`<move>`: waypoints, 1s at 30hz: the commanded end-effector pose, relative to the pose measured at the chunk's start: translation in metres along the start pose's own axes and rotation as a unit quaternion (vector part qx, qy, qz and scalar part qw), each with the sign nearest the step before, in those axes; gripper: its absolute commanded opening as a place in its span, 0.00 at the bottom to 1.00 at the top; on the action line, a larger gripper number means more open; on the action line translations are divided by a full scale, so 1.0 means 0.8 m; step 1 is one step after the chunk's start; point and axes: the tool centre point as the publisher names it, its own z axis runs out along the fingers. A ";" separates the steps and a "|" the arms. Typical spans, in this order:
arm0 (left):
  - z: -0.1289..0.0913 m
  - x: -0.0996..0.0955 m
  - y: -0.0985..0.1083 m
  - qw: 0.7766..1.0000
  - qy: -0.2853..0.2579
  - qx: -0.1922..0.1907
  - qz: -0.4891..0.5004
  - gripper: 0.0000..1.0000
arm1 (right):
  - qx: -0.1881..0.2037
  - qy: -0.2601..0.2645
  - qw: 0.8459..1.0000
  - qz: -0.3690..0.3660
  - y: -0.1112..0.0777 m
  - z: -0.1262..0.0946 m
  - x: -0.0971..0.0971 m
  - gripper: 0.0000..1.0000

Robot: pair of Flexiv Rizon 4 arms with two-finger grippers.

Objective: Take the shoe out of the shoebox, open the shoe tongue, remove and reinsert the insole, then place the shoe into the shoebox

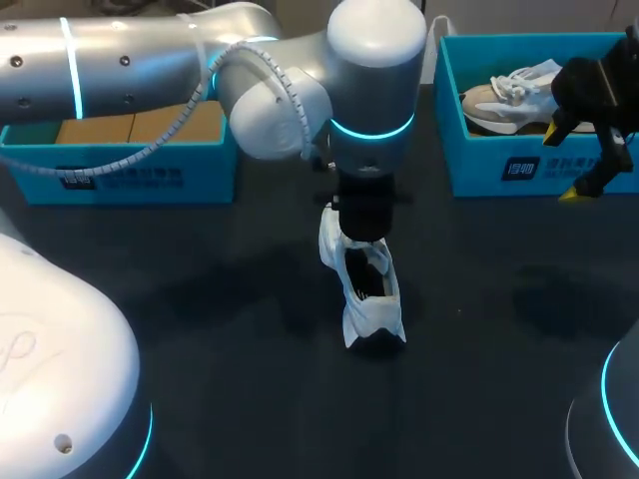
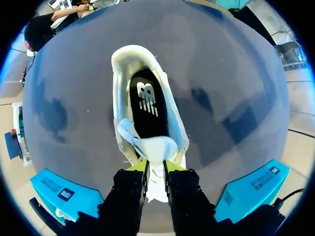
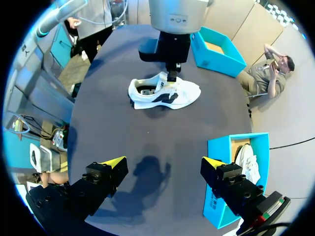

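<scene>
A white shoe [image 1: 367,289] lies on the dark table's middle, its opening up and the black insole [image 2: 145,101] showing inside. My left gripper [image 2: 156,168] points straight down over it and is shut on the shoe tongue [image 2: 156,147], which is pulled back toward the toe end. In the right wrist view the shoe [image 3: 165,92] lies on its side line under my left gripper [image 3: 171,75]. My right gripper [image 1: 562,165] hangs open and holds nothing, in front of the right shoebox [image 1: 519,170]. From its own wrist, the right gripper [image 3: 163,162] stands wide over bare table.
The right shoebox holds a second pale shoe [image 1: 509,95]. Another blue box [image 1: 130,165] with a cardboard insert stands at the back left, behind my left arm. Both boxes [image 3: 216,51] [image 3: 231,167] flank the open table around the shoe.
</scene>
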 end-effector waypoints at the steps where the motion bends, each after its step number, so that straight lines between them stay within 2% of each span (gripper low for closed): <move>1: 0.001 0.006 -0.011 1.000 -0.009 -0.002 -0.004 0.13 | 0.001 0.001 1.000 0.000 0.001 0.001 -0.002 1.00; 7: 0.000 0.011 -0.023 1.000 -0.012 0.005 -0.010 0.06 | 0.001 0.001 1.000 0.000 0.001 0.001 -0.002 1.00; 13: -0.012 0.008 -0.019 1.000 -0.008 -0.001 -0.016 0.09 | 0.001 0.001 1.000 0.000 0.001 0.001 -0.002 1.00; 16: -0.011 0.002 -0.016 1.000 -0.009 0.001 -0.020 0.07 | 0.001 0.001 1.000 0.000 0.001 0.001 -0.002 1.00; 24: 0.005 0.005 -0.037 1.000 -0.005 0.019 -0.023 0.08 | 0.001 0.001 1.000 0.000 0.001 0.001 -0.002 1.00; 30: -0.001 0.014 -0.047 0.999 -0.006 0.019 -0.036 0.08 | 0.001 0.001 1.000 0.000 0.001 0.001 -0.002 1.00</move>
